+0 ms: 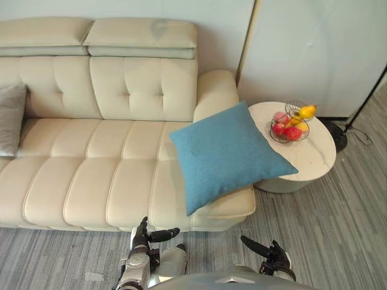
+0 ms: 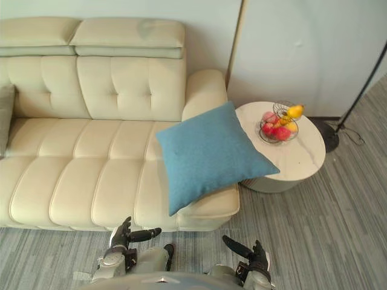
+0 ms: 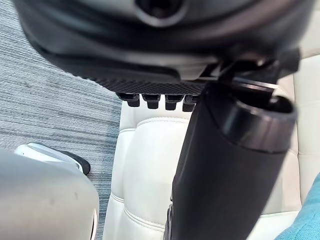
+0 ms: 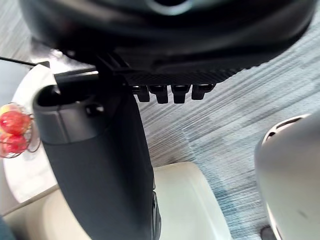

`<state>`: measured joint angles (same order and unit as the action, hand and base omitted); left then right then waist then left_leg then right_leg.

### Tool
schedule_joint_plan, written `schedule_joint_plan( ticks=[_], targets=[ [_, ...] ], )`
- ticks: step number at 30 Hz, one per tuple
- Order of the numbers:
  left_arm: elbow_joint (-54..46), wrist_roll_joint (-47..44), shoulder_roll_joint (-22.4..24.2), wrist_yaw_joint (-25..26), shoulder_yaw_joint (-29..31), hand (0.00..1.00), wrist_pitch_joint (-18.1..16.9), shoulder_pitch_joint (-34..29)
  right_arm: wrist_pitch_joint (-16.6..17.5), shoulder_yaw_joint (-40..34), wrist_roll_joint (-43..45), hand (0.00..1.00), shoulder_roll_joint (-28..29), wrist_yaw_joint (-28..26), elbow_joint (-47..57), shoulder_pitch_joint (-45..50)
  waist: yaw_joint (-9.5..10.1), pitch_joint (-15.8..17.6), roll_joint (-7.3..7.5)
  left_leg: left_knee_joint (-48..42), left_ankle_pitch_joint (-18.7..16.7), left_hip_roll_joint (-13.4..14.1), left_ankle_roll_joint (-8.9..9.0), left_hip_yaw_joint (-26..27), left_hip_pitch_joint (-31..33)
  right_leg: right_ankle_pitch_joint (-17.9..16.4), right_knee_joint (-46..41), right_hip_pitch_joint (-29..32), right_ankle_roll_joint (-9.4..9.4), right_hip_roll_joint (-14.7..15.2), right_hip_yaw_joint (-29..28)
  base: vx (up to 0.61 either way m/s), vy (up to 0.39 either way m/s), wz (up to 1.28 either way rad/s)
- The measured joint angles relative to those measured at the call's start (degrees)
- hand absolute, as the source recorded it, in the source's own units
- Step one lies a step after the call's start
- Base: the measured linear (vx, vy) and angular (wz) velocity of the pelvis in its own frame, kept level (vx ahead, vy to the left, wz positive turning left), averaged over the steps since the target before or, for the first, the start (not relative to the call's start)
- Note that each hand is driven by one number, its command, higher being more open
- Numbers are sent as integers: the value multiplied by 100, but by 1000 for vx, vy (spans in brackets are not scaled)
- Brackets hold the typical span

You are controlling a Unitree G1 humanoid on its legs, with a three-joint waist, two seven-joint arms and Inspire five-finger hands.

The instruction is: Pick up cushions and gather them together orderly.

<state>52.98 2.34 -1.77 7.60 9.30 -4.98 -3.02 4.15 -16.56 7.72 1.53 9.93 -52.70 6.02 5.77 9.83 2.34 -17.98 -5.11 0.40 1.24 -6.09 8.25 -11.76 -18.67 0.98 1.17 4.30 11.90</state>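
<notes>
Fingers [image 1: 143,225] of the left hand [image 1: 141,239] are straight and apart with the thumb held out sideways, gripping nothing, and those of the right hand [image 1: 276,258] are likewise spread and empty. Both hands hang low over the grey striped floor [image 1: 344,229], just in front of the sofa's right end. Beyond them stands the cream sofa [image 1: 91,175], its front edge nearest the hands. The blue cushion [image 1: 227,154] lies flat on the sofa's right end, turned like a diamond. Its near corner lies short of the seat's front edge, and its right corner reaches past the armrest and over the rim of the round white bench [image 1: 314,163] just beside the sofa. Whether that corner touches the bench top cannot be told. On the bench's far side sits a wire basket [image 1: 291,124] of red and yellow fruit [image 1: 292,133]. The grey cushion [image 1: 11,118] leans upright against the sofa's back at the far left, well apart from the blue one. A floor lamp [image 1: 336,136] stands behind the bench by the pale wall [image 1: 302,48].
</notes>
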Motion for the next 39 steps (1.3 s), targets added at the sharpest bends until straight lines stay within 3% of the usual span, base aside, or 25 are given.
schedule_joint_plan(
  ticks=[2, 5, 7, 10, 13, 14, 16, 18, 20, 21, 25, 28, 32, 39],
  targets=[
    [182, 59, -46, -26, -160, 100, 5, 112, 4, -23, 6, 100, 75, 25, 30, 2, -94, -2, -13, 131, -154, 377, -67, 899, -174, 53, 277, -227, 54, -25, 223, 47, -101, 49],
    [248, 60, -46, -45, -197, 100, 5, 99, -37, -23, 6, 100, 64, 19, 28, 22, -98, -46, -67, 535, 56, 340, 87, 1030, -393, 58, 316, -274, 72, 53, 206, 20, -8, 9],
    [255, 61, -62, -32, -204, 100, 5, 20, -60, -19, -2, 100, 92, 7, 31, 44, -120, -99, -19, 981, 238, 205, 18, 1152, -631, 89, 391, -305, 128, 170, 116, 29, 91, -18],
    [261, 60, -110, -34, -213, 100, 4, -12, -96, -7, -108, 100, 143, 8, 23, 41, -109, -138, 66, 1179, 232, 100, -20, 1363, -863, 56, 251, -311, 251, 296, -73, 40, 114, -28],
    [351, 59, -142, -39, -217, 100, 0, 8, -102, 31, -143, 100, 140, 8, 26, 30, -117, -115, 89, 1154, 95, 61, -96, 1455, -1025, 20, -507, -89, 346, 422, -188, -4, 90, -19],
    [359, 57, -159, -39, -223, 100, 0, 4, -104, 31, -151, 100, 121, 10, 23, 68, -125, -111, 85, 1094, 29, 80, -128, 1430, -1123, 78, -1221, 167, 427, 461, -335, 50, 66, 7],
    [369, 55, -169, -31, -223, 100, -2, -8, -99, 36, -153, 100, 110, 8, 28, 138, -140, -143, 90, 995, -21, 125, -168, 1346, -1153, -9, -1477, 291, 361, 443, -449, 63, 27, 21],
    [373, 51, -174, -15, -222, 100, -3, -7, -99, 36, -153, 100, 105, 12, 22, 169, -146, -152, 86, 833, -113, 201, -92, 1217, -1117, -87, -1142, 289, 287, 426, -664, 42, -54, 27],
    [372, 51, -194, -13, -222, 100, -4, -13, -98, 49, -153, 100, 111, 13, 1, 179, -148, -191, 131, 717, -168, 204, -5, 1171, -1035, 106, -629, 272, 343, 445, -801, 43, -119, 16],
    [406, 49, -231, -13, -221, 100, -4, -12, -99, 84, -153, 100, 121, 6, -54, 203, -151, -287, 228, 622, -225, 181, 63, 1129, -927, 195, -378, 216, 419, 498, -863, 99, -211, 7],
    [595, 49, -93, -11, -213, 100, 2, -23, -130, -37, -181, 100, -37, 47, -85, 252, -178, -504, -66, 867, -128, 439, 274, 1049, -1048, 162, 239, -70, 348, 198, -739, 118, -194, 5],
    [587, 41, -65, -6, -209, 100, -3, -57, -173, -29, -211, 100, -164, 78, 90, 275, -176, -538, -109, 1134, -49, 545, 377, 1019, -1231, 223, 499, -311, 259, 43, -668, 63, -111, 6],
    [566, -15, -117, -3, -213, 100, -1, -75, -174, -112, -450, 100, -466, 82, 1196, 389, -225, -565, -70, 1378, 71, 557, 386, 1016, -1287, 331, 740, -342, 237, -3, -663, 41, -10, 2],
    [123, -186, -290, 3, -220, 100, 2, -360, -138, -1098, -838, 100, -1264, 167, 2597, 441, -351, -618, 19, 1606, 165, 361, 272, 963, -1332, 420, 989, -424, 314, 123, -634, 14, 46, 5]
  ],
)
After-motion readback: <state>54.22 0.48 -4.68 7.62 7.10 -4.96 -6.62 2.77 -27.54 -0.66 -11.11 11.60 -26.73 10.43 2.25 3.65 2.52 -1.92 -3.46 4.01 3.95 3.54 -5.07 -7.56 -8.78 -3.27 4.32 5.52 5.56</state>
